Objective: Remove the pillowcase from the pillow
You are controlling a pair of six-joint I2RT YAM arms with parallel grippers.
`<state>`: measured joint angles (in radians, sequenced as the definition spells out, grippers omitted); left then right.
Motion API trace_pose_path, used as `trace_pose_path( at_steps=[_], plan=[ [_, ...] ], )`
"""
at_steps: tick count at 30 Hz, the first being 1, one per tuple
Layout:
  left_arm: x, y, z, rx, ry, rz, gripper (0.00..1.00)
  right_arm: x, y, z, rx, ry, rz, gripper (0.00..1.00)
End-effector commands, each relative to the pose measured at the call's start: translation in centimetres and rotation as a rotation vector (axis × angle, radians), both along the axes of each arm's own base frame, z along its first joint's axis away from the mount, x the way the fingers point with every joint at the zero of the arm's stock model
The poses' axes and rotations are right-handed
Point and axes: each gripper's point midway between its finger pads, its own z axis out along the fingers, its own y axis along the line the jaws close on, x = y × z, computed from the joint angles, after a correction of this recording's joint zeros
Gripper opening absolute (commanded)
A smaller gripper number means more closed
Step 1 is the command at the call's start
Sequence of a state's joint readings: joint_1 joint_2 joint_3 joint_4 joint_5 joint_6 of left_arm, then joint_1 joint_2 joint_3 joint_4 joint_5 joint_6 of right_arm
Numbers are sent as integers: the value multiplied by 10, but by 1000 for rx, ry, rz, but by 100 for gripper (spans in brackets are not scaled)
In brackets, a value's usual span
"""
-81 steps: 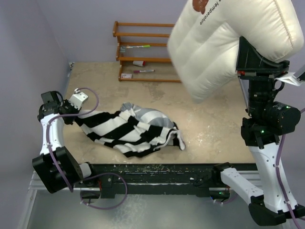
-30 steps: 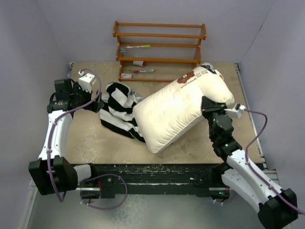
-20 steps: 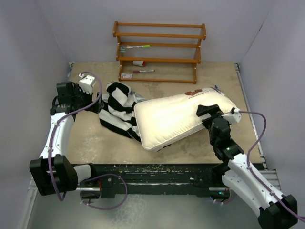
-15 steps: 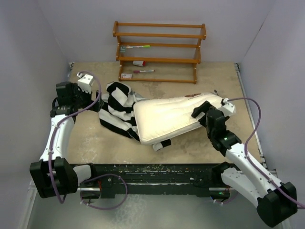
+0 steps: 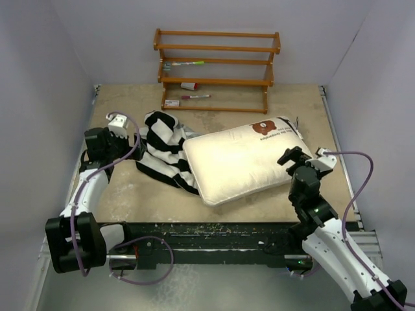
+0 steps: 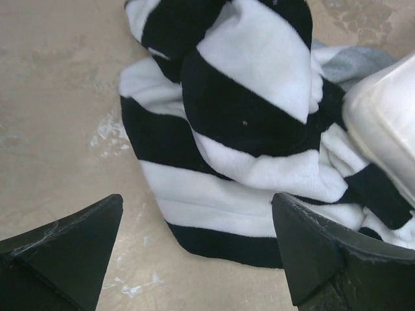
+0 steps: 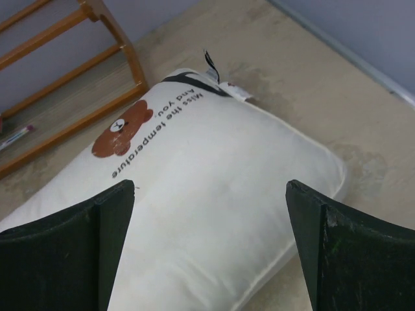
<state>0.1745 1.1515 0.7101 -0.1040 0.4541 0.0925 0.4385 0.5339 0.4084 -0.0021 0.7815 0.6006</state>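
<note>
Both grippers stand wide open and empty: the right gripper (image 5: 292, 156) sits just off the pillow's near right corner, and the left gripper (image 5: 128, 144) faces the left side of the striped heap. On the beige table (image 5: 123, 194) the pillow (image 5: 238, 159) lies flat between the two arms, bear print and black text facing up at its far right end, with a black strap at that corner. Its left edge rests over the right part of the pillowcase (image 5: 162, 150), which is fully off it and bunched in folds. Against the back wall stands a wooden rack (image 5: 217, 71) holding a green marker (image 5: 189, 63), a red marker (image 5: 195, 96) and a small red-and-white cup (image 5: 189, 85); none of these lies between either gripper and the cloth. A few seconds ago the pillow was held high in the air by the right gripper at its end; now it has settled flat and that gripper has drawn back toward the near edge. The left gripper has moved a little toward the stripes. Seen from the wrists, the pillow (image 7: 214, 168) fills the space ahead of the right gripper (image 7: 209, 189), while the pillowcase (image 6: 249, 110) lies just ahead of the left gripper (image 6: 198, 202), touching neither finger.
</note>
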Motion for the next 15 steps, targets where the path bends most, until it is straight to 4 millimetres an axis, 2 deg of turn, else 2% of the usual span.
trace_pose_path(
  at_steps=[1,4,7,9,12,15],
  plan=[
    [5,-8,3,-46,-139,-11,100,-10,-37,21,-166,-72,-160,100],
    [-3,-11,-5,-20,-150,-44,100,-15,-47,19,-204,-62,-215,100],
    [-15,-9,-10,25,-123,-57,100,-18,-55,5,-219,-39,-278,100],
    [-25,-9,-11,56,-127,-67,100,-22,-63,2,-206,-38,-350,100],
    [-39,-10,-7,57,-197,-48,100,-18,-63,4,-221,-50,-366,100],
    [-51,-21,0,51,-259,-97,100,-11,-59,2,-215,-52,-355,100]
  ],
)
